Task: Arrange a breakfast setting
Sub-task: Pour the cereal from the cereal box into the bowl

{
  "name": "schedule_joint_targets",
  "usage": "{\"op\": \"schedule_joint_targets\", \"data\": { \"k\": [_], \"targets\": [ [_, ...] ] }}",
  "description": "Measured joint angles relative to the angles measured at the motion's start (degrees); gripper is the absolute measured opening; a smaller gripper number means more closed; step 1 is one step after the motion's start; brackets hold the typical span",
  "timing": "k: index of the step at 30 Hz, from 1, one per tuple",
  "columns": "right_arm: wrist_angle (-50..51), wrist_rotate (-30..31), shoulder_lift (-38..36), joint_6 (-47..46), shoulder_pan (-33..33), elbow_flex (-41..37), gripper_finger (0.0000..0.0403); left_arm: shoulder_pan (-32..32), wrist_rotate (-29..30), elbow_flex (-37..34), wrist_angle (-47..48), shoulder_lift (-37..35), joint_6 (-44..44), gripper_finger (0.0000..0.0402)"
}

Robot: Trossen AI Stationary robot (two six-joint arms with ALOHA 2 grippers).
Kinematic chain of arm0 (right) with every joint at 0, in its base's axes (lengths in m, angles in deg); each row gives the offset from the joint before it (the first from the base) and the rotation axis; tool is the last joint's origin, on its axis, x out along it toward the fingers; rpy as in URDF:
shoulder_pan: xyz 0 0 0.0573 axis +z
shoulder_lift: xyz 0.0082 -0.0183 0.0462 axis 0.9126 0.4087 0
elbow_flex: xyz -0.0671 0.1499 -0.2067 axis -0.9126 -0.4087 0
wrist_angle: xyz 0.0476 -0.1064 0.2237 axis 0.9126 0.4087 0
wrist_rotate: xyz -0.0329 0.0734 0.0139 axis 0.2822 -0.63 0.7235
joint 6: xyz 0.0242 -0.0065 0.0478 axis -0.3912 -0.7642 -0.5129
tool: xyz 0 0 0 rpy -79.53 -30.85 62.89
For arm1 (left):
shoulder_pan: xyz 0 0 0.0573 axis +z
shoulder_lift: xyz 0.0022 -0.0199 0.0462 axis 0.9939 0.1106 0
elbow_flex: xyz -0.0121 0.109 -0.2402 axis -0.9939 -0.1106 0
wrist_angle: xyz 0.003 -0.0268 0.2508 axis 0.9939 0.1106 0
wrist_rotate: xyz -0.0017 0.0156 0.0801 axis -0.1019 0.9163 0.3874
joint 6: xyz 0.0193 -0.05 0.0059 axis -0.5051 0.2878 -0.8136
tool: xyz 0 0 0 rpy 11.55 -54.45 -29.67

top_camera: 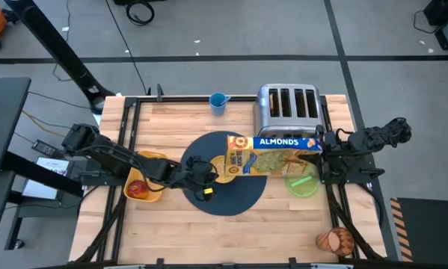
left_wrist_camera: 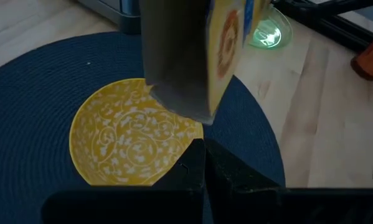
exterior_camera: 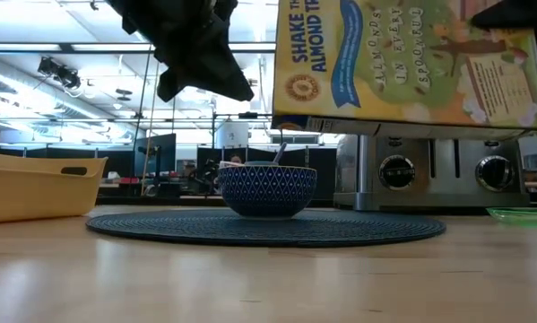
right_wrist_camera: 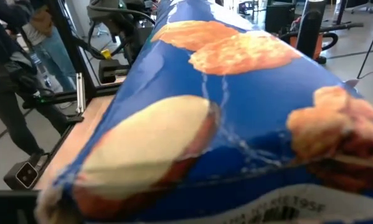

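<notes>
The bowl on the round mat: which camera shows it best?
The left wrist view: it looks down into the bowl, showing its yellow patterned inside on the mat, partly behind the cereal box. The low view shows its blue patterned outside from the side. In the high view the left arm and the box largely hide it. The right wrist view shows the box but not the bowl.

left arm — reaches right across the table, left gripper (top_camera: pixel 201 179) near centre, fingers (left_wrist_camera: pixel 192 168) closed together | right arm — folded at the right edge, right gripper (top_camera: pixel 318 146) clamped on a cereal box (top_camera: pixel 265 157)
</notes>
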Motion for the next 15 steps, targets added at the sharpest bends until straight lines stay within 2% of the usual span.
{"op": "schedule_joint_targets", "data": {
  "k": [9, 15],
  "targets": [
    [-0.81, 0.47, 3.96, 0.51, -0.04, 0.15, 0.0188, 0.0, -0.02, 0.0, 0.05, 0.0, -0.76, 0.0009],
    [1.4, 1.46, 7.84, 2.28, -0.07, 4.88, 0.0188, 0.0, -0.02, 0.0, 0.11, 0.0, -0.9, 0.0009]
  ]
}}
